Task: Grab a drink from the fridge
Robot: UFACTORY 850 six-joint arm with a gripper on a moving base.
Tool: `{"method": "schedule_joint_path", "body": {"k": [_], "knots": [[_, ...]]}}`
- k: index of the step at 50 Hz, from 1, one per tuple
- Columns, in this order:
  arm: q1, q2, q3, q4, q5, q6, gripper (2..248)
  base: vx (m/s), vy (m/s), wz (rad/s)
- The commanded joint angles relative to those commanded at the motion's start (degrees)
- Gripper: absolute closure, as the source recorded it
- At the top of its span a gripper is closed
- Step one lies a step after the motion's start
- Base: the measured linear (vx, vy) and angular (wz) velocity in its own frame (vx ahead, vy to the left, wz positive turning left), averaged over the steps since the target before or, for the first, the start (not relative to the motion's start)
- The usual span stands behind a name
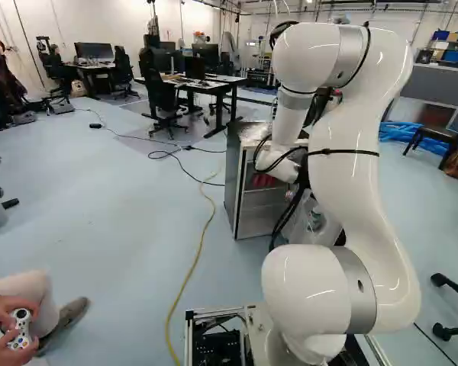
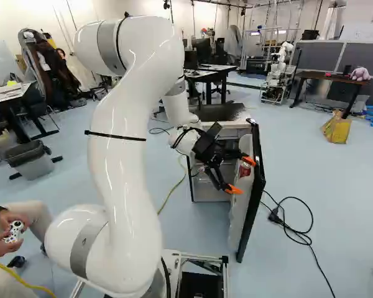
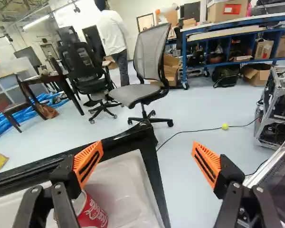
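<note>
A red can (image 3: 89,209) with white lettering (image 3: 99,214) stands in the fridge door (image 2: 239,214).

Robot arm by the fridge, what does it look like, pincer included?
The arm is glossy white and rounded, with silver-grey bands at its joints, thin black straps and black cables. The pincer is black, with two orange pads cut by dark slots.

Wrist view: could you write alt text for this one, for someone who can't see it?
The robot's orange-tipped fingers are spread open at the edge of an open fridge door. A red drink can sits in the door near one finger, not gripped. Beyond are a gray office chair and a blue-framed workbench.
</note>
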Motion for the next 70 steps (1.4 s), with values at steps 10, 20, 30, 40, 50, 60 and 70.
{"method": "schedule_joint_path", "body": {"k": [10, 20, 30, 40, 50, 60, 70], "knots": [[-3.07, -1.13, -2.97, 0.0, -0.94, 0.0, 3, 0.0, 0.0, 0.0], [-5.95, -2.33, -5.97, 0.0, -1.38, 0.0, 3, 0.0, 0.0, 0.0], [-8.65, -3.6, -9.03, 0.0, -1.39, 0.0, 3, 0.0, 0.0, 0.0], [-11.19, -4.94, -12.16, 0.0, -1.39, 0.0, 3, 0.0, 0.0, 0.0], [-13.58, -6.34, -15.35, 0.0, -1.39, 0.0, 3, 0.0, 0.0, 0.0], [-15.89, -7.84, -18.72, 0.0, -1.39, 0.0, 3, 0.0, 0.0, 0.0], [-17.87, -9.27, -21.86, 0.0, -1.39, 0.0, 3, 0.0, 0.0, 0.0]]}}
